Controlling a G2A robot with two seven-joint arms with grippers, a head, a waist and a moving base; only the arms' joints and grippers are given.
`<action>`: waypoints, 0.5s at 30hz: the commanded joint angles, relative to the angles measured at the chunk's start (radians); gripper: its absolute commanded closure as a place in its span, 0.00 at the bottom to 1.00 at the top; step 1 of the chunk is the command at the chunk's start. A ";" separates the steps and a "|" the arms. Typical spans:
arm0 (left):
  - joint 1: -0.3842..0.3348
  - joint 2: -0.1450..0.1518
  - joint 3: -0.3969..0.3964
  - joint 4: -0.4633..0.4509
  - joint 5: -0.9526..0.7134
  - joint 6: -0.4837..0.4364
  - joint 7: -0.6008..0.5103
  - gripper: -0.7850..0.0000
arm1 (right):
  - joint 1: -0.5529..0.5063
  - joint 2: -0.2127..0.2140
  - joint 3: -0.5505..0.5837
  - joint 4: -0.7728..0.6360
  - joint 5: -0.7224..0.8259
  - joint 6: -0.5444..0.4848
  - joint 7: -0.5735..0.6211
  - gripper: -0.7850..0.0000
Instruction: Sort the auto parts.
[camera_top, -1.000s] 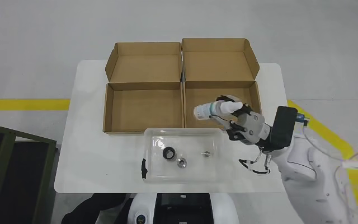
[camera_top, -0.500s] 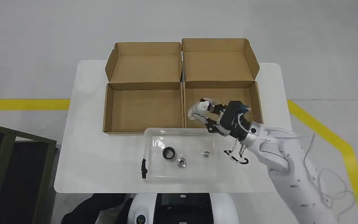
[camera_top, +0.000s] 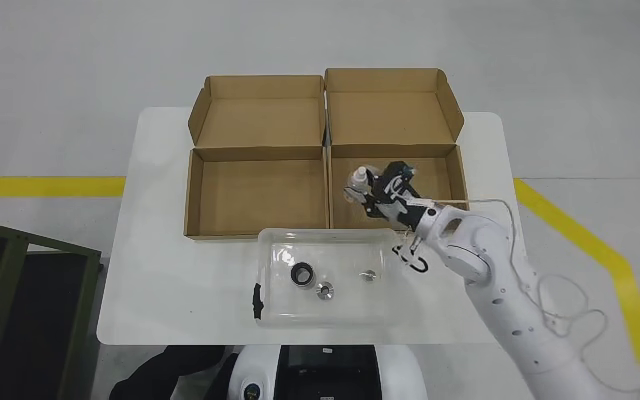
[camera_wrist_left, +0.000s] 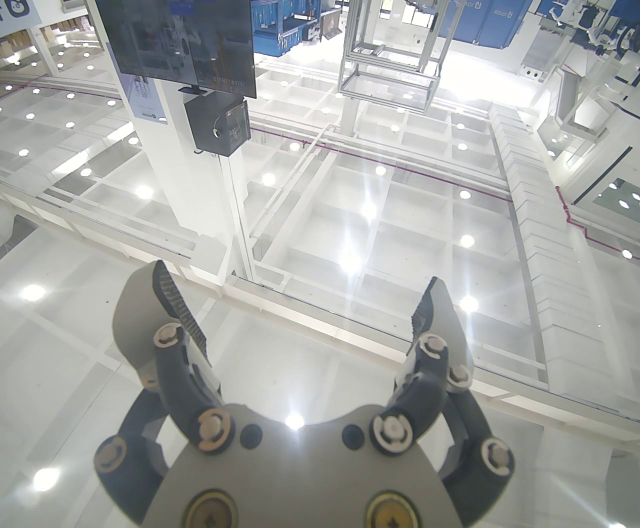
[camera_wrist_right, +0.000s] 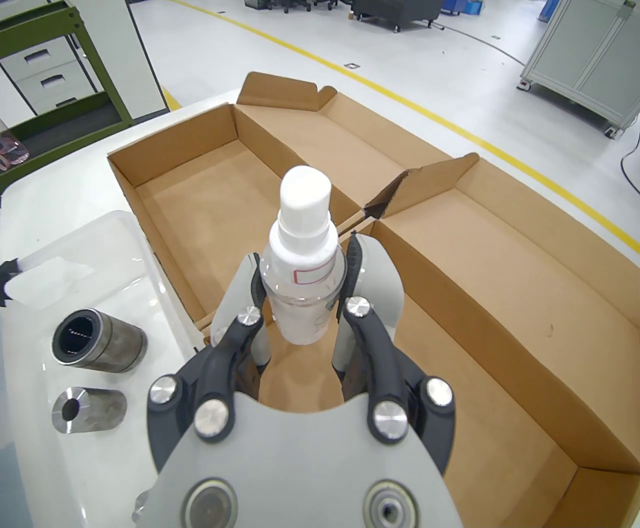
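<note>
The right gripper (camera_wrist_right: 304, 274) is clamped on the body of the bottle (camera_wrist_right: 305, 235), over the left part of the right box (camera_wrist_right: 480, 400), probably so that it can be put down inside. The long axis of the bottle runs across the fingers. Its white cap points up. A metal sleeve (camera_wrist_right: 100, 340) lies in the tray (camera_wrist_right: 117, 216). The left gripper (camera_wrist_left: 295, 280) is spread wide, grasps nothing and faces the ceiling.

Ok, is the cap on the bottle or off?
On. A white cap sits on top of the bottle, held between the right fingers over a cardboard box.
</note>
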 joint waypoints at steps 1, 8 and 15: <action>0.000 0.000 0.000 0.000 0.000 0.000 0.000 0.00 | 0.022 -0.005 -0.017 0.026 -0.005 0.012 0.011 1.00; 0.000 0.000 0.000 0.000 0.000 0.000 0.000 0.00 | 0.076 -0.021 -0.067 0.099 -0.017 0.039 0.053 1.00; 0.000 0.000 0.000 0.000 0.000 0.000 0.000 0.00 | 0.104 -0.031 -0.092 0.157 -0.017 0.043 0.072 1.00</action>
